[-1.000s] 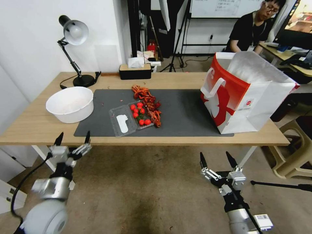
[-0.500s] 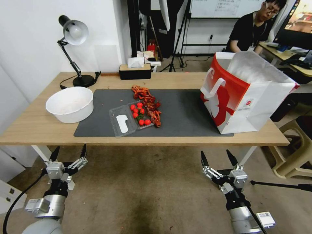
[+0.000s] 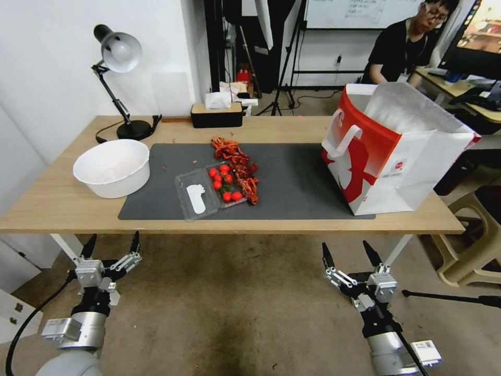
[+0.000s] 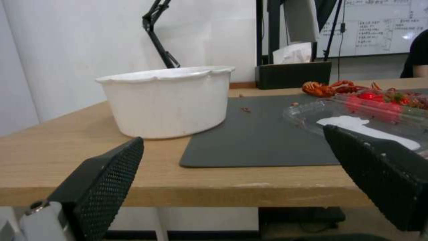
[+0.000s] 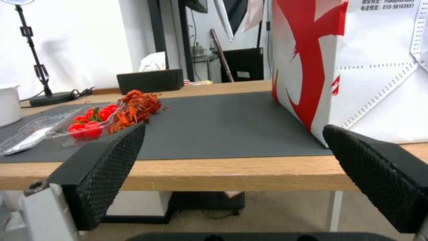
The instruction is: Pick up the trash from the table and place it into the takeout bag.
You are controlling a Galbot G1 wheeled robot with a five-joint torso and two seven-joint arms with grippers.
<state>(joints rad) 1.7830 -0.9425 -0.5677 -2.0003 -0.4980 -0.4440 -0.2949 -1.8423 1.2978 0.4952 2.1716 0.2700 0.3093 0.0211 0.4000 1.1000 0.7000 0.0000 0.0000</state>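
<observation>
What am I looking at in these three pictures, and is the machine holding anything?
It is a wheeled robot with two arms, each ending in two black fingers. The head view looks down from the robot's head: the left gripper and right gripper hover open and empty below the near edge of the long light-wood table. The other two pictures come from cameras on the wrists, looking out between each arm's own fingers.

On the table's dark grey mat lie a clear plastic clamshell box holding small red tomatoes, with a pile of red crayfish shells beside it. A white round bowl sits to the left, and a large red-and-white takeout bag stands open on the right.
</observation>
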